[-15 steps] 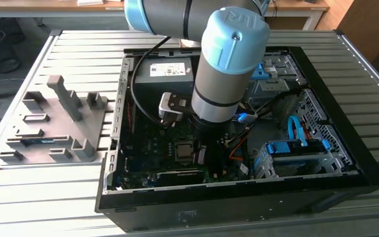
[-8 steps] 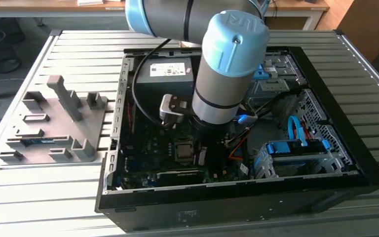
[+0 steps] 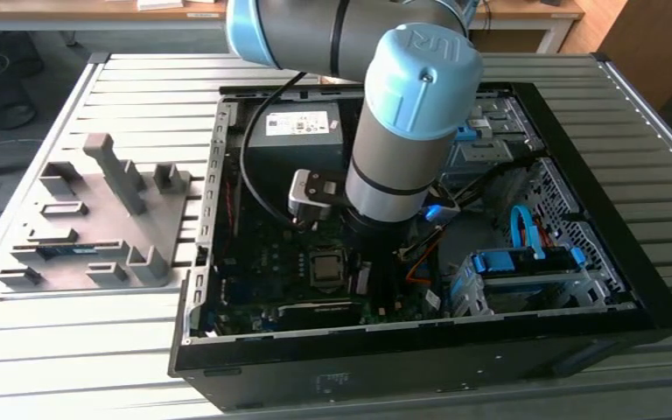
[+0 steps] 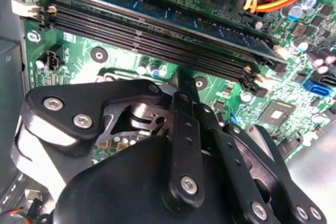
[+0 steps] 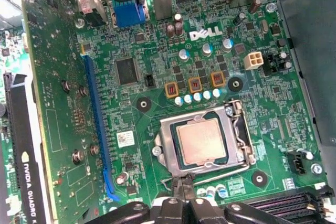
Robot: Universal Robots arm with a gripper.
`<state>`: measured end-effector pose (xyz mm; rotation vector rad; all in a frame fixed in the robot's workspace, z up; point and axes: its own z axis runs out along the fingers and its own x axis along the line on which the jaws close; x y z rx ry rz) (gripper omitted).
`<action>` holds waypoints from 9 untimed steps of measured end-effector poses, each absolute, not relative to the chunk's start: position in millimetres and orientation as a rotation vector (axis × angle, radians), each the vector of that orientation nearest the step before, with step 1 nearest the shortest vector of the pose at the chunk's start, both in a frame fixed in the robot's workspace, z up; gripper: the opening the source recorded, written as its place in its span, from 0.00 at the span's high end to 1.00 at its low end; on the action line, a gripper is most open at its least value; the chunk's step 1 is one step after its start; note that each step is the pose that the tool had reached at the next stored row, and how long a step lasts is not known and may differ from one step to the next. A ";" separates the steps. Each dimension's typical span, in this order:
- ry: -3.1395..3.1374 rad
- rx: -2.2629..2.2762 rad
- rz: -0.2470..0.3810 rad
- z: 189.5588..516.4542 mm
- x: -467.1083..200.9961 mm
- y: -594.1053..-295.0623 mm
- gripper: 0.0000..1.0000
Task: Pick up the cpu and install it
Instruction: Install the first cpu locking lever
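Pincer [image 5: 184, 195]: positioned low over the motherboard [image 5: 157, 51] inside the open case [image 3: 616, 262], fingers drawn together to a narrow tip. Nothing is seen between them. In the first wrist view the tip stands at the socket [image 5: 202, 140] frame's edge, just beside the cpu [image 5: 202, 140]; whether it touches the retaining lever there cannot be determined.

Cpu: lies flat in the socket, metal top up, inside the metal frame. It is square, so no long axis applies. From the pincer it lies directly ahead, toward the board's connector edge.

Judgement: the chip appears seated already; the pincer is empty and at the socket frame, not on the chip.
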<state>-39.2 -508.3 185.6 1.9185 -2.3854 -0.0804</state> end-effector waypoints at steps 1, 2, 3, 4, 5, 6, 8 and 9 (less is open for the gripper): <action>-2.385 1.919 -0.080 185.6 -39.2 -508.3 0.90; -2.385 1.919 -0.080 185.6 -39.1 -508.3 0.90; -2.386 1.919 -0.081 186.0 -39.1 -508.3 0.90; -2.387 1.921 -0.081 187.3 -39.4 -508.2 0.90; -2.388 1.921 -0.081 189.6 -39.5 -508.1 0.90; -2.388 1.922 -0.081 192.7 -39.4 -508.0 0.90; -2.388 1.921 -0.080 200.2 -39.6 -508.2 0.90; -2.388 1.921 -0.080 203.8 -39.7 -508.2 0.90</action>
